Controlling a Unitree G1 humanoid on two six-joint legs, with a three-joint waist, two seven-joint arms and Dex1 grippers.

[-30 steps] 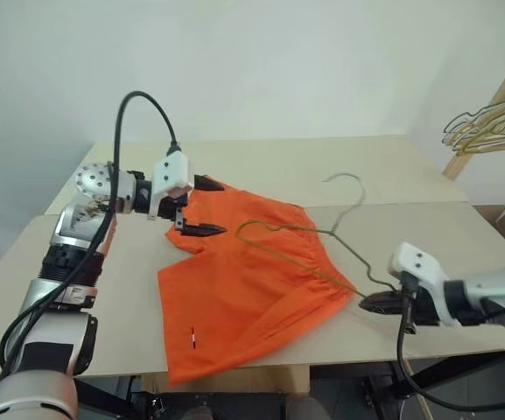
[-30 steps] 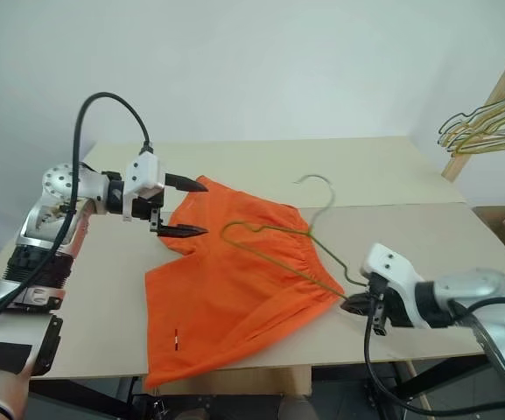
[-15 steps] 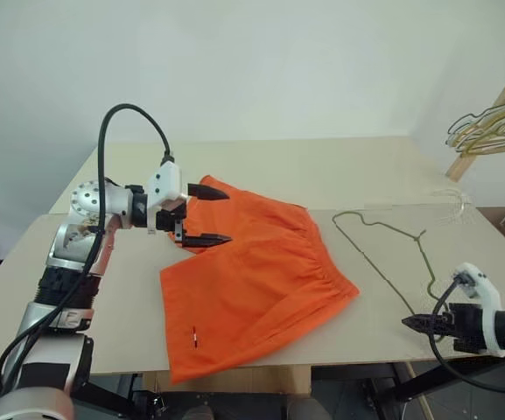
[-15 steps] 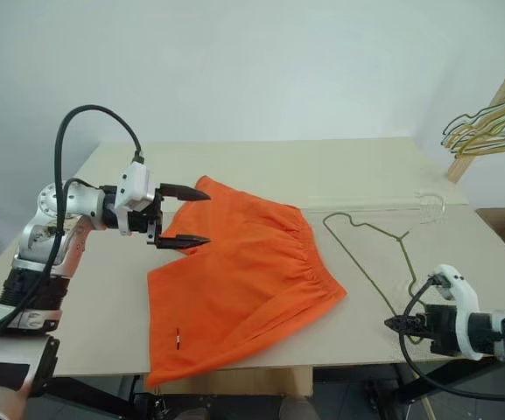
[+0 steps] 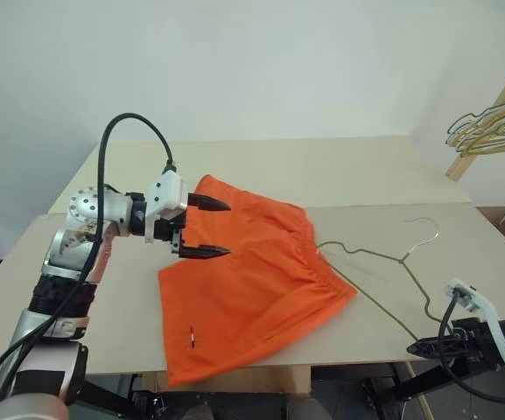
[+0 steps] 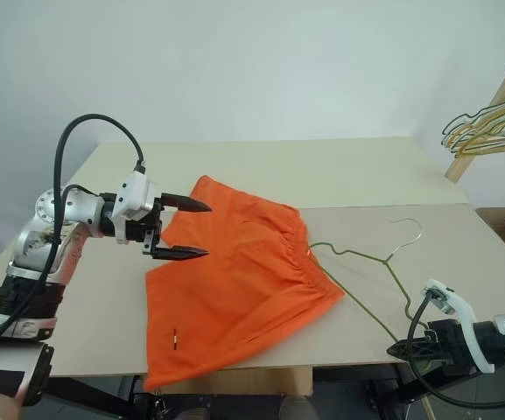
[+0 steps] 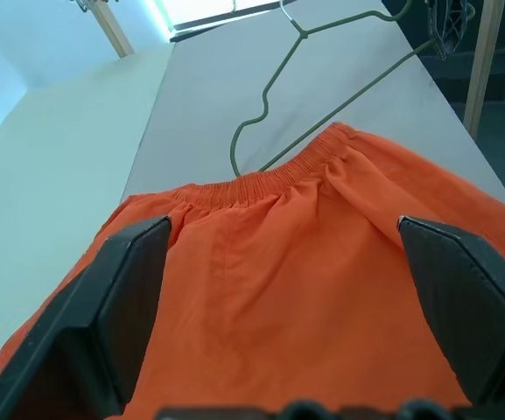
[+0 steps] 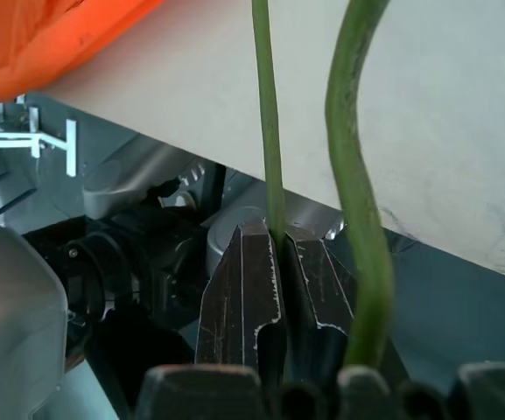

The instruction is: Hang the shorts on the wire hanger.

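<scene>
Pulled clear of the cloth since a second ago, the thin grey-green wire hanger (image 5: 383, 262) no longer lies across the bright orange fabric shorts (image 5: 252, 280) — it now lies beside them on the pale wooden desk (image 5: 322, 175), on the side toward the right claw (image 6: 395, 351). That claw has drawn back to the desk's near edge, just past the hanger's lower corner. Its black fingers (image 8: 248, 289) are pressed together on the wire, pinching one thin strand between them, as the right wrist view shows plainly.

From the claw the hanger runs away over the desk: the long bottom wire leads toward the gathered waistband of the shorts, one bent shoulder end lies just beside that waistband, and the curved hook (image 5: 423, 226) points to the far side of the desk.

Over at the far leg edge of the shorts, the left claw (image 5: 208, 229) hovers with its two fingers spread wide — nothing between them. The orange cloth lies flat just beneath and ahead of it, waistband turned toward the hanger, a tiny white tag (image 5: 192, 333) near the hem by the desk's front edge.

Beyond the right claw, off the desk, a bunch of gold and grey wire hangers (image 5: 493, 127) hangs from a wooden stand.
</scene>
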